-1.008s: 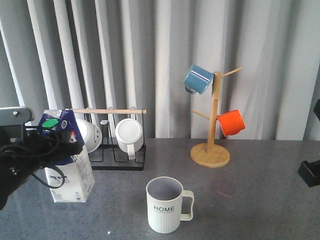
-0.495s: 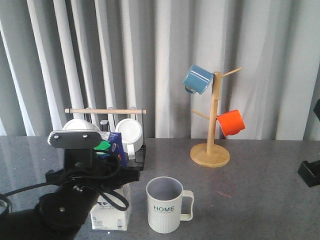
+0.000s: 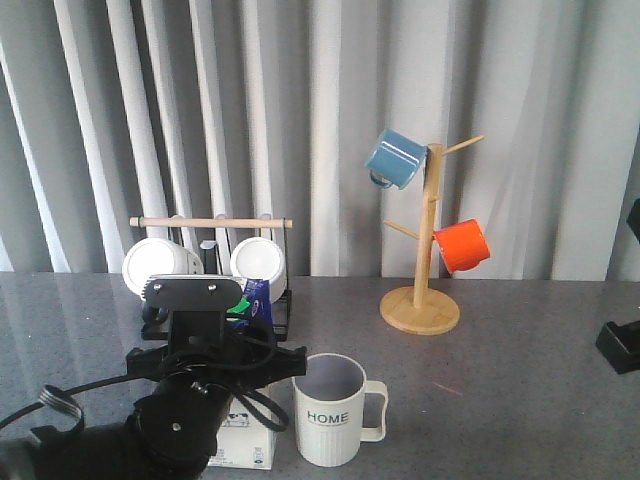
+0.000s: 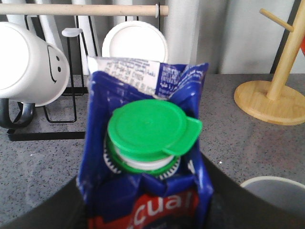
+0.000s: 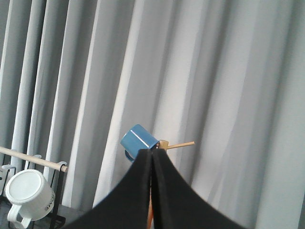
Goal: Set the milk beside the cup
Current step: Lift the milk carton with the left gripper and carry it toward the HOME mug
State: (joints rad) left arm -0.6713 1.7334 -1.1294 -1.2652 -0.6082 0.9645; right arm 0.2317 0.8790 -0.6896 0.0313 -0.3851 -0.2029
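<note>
The milk (image 3: 247, 448) is a blue and white carton with a green cap. It stands upright just left of the cup (image 3: 330, 410), a pale ribbed mug lettered "HOME" with its handle to the right. A narrow gap separates them. My left gripper (image 3: 232, 368) is shut on the carton's upper part and hides most of it in the front view. In the left wrist view the milk (image 4: 145, 131) fills the space between my dark fingers (image 4: 43, 214), and the cup's rim (image 4: 276, 183) shows beside it. My right gripper (image 5: 152, 157) is shut and empty, raised toward the curtain.
A black rack (image 3: 215, 300) with a wooden bar holds two white mugs (image 3: 160, 265) behind the milk. A wooden mug tree (image 3: 425, 260) with a blue mug (image 3: 397, 158) and an orange mug (image 3: 463, 245) stands at the back right. A black part (image 3: 620, 345) sits at the right edge.
My left arm has carried the milk from the far left of the table rightward to just beside the cup. The cup and right arm have not moved.
</note>
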